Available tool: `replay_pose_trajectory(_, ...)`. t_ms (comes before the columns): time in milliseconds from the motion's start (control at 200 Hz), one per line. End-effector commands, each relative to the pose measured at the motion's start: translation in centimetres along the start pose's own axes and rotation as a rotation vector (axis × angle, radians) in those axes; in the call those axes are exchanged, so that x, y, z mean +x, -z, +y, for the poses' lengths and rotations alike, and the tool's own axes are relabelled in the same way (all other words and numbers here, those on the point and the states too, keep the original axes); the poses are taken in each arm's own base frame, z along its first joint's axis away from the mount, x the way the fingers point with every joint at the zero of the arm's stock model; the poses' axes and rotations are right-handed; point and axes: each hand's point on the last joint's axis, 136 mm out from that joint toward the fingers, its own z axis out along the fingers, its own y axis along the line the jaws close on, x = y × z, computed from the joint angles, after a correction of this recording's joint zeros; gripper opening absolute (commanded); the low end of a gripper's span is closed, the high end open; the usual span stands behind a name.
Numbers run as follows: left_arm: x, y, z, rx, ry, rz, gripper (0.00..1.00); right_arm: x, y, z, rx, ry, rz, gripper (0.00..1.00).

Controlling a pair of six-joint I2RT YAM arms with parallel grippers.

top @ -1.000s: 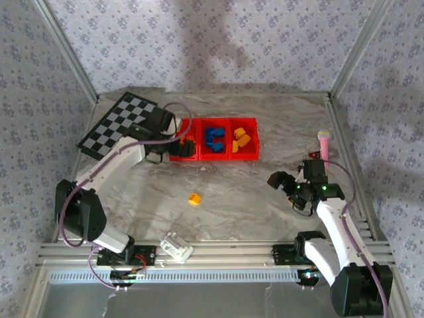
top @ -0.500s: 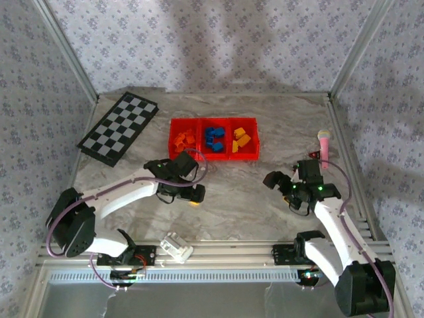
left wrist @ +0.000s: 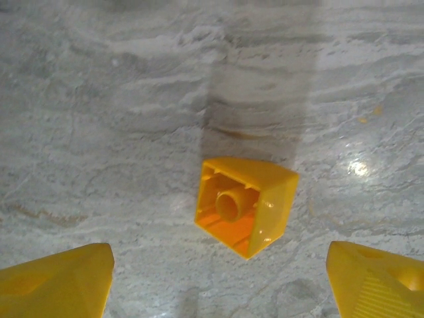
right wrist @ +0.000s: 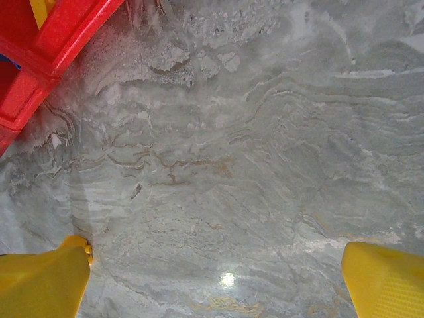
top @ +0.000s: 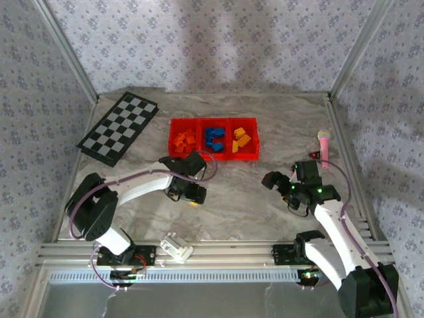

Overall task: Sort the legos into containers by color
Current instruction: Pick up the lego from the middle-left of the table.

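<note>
**Item 1, left gripper (left wrist: 218, 281).** You will find it at the centre of the top view, just below the containers. Its yellow fingertips (left wrist: 56, 281) sit at the lower corners of the left wrist view. They are spread apart and touch nothing.

**Item 2, loose yellow lego (left wrist: 245, 205).** It lies on the marble table (left wrist: 99, 99) in the middle of the left wrist view. It sits above and between the two tips, apart from both. Its hollow underside faces up, with a round tube inside. In the top view it peeks out at the gripper's lower edge.

**Item 3, containers (top: 212, 158).** This is one red tray of three compartments, upper centre of the top view.
- Picture-left compartment: orange legos (top: 185, 139).
- Middle compartment: blue legos (top: 212, 137).
- Picture-right compartment: yellow legos (top: 241, 138).

**Item 4, right gripper (right wrist: 215, 281).** It is right of centre in the top view. Its jaws stand wide apart over bare marble and hold nothing. A corner of the red tray shows at the upper left of its wrist view.

**Item 5, other stock.**
- Checkerboard (top: 118, 127): upper left, lying flat, apart from the tray.
- White block (top: 176, 247): lower centre, at the table's bottom edge.
- Pink-handled object (top: 324, 140): at the right edge of the table.
</note>
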Motion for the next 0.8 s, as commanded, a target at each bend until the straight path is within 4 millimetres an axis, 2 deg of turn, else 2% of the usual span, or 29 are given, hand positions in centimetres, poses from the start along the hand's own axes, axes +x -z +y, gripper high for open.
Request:
replay_pose_trajectory(0, -0.3, 0.0, -0.8, 0.01, -0.065, 0.019, 0.83, 0.6, 0.1, -0.8, 0.032, -0.019, 0.007, 1.0)
replay_pose_trajectory(230, -0.6, -1.3, -1.1, 0.001, -0.134, 0.053, 0.83, 0.5, 0.3, -0.8, 0.041, -0.017, 0.007, 1.0)
replay_pose_trajectory(385, -0.6, -2.1, -1.4, 0.006, -0.148, 0.082, 0.79, 0.5, 0.3, -0.8, 0.043, -0.015, 0.007, 1.0)
replay_pose_trajectory(795, 0.9, -4.3, -0.9, -0.022, -0.126, 0.175, 0.72, 0.3, 0.2, -0.7, 0.044, -0.013, 0.007, 1.0)
